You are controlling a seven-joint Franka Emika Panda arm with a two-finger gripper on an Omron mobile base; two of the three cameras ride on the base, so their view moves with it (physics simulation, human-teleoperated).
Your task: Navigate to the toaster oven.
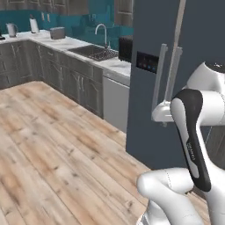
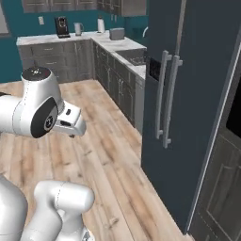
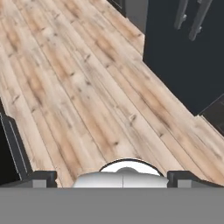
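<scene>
left base view places the toaster oven (image 1: 125,48) at upper centre of the frame, on the pale counter (image 1: 115,65) just right of the sink (image 1: 93,52) and touching the edge of the dark refrigerator (image 1: 176,66). hand view looks down on wood floor (image 3: 87,87), the gripper (image 3: 111,177) at bottom centre with fingertips (image 3: 43,177) well apart, jaws open and holding nothing.

Wood floor (image 3: 87,87), dark fridge (image 3: 183,57) upper right, handles (image 3: 191,15)
</scene>
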